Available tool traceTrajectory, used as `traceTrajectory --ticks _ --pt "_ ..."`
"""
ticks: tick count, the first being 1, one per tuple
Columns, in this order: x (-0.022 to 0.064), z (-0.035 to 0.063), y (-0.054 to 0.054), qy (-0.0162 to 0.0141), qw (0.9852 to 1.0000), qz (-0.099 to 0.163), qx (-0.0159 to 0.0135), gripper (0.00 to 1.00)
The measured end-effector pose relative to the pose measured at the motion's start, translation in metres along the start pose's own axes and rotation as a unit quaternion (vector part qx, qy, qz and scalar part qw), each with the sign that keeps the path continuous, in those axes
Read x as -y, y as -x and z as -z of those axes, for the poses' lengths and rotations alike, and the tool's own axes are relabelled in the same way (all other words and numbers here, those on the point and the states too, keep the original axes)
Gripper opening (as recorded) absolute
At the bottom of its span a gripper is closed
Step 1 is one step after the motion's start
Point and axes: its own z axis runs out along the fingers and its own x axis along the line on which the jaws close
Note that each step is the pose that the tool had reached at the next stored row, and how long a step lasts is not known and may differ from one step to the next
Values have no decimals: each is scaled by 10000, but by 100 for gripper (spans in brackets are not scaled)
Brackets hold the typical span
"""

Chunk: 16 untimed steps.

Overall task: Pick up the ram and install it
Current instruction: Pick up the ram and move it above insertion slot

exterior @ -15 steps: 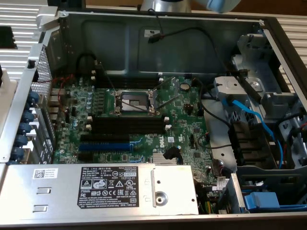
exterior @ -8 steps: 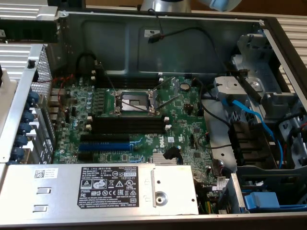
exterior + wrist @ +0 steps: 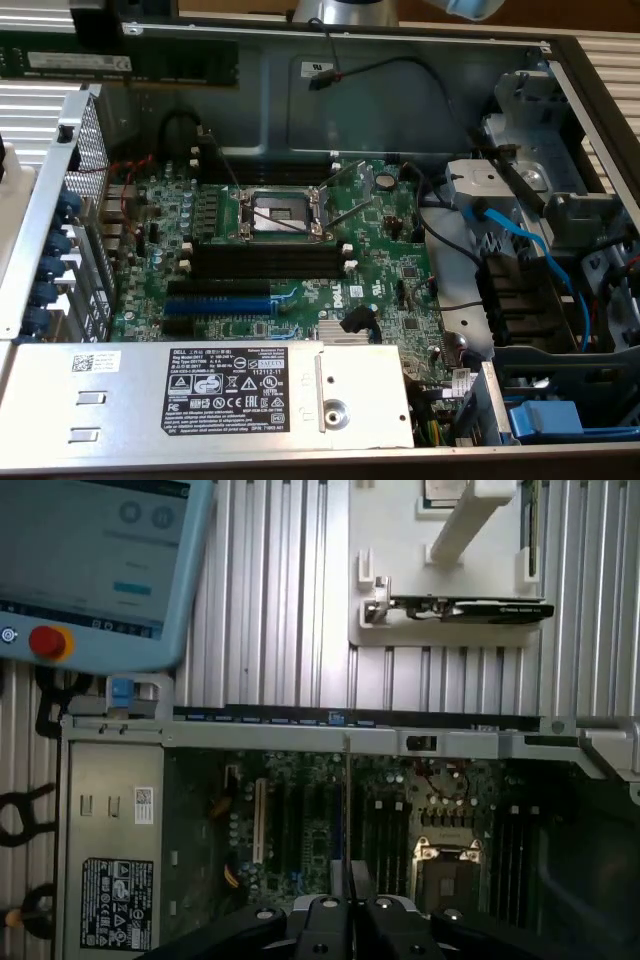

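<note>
Gripper (image 3: 350,898) clamps the ram (image 3: 120,60) on edge, long axis level across the exterior view

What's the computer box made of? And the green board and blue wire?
Computer box: looks like grey metal, dull sheen, bent edges. Green board: probably stiff plastic-like sheet, glossy green. Blue wire: seems smooth bendy plastic, since it curves.
</note>
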Motion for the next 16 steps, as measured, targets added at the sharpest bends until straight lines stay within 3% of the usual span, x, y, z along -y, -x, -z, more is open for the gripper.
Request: traceTrajectory --ticks 2,3,7,13,16 --pt "183 -1 -3 0 10000 0 30 12" --pt "273 -1 -5 -1 10000 0 72 12" --pt "610 -3 -11 -6 9994 -2 335 12" --pt "831 -21 -5 -9 9988 -4 489 12" --pt "883 -24 13 -10 9984 -3 564 12"
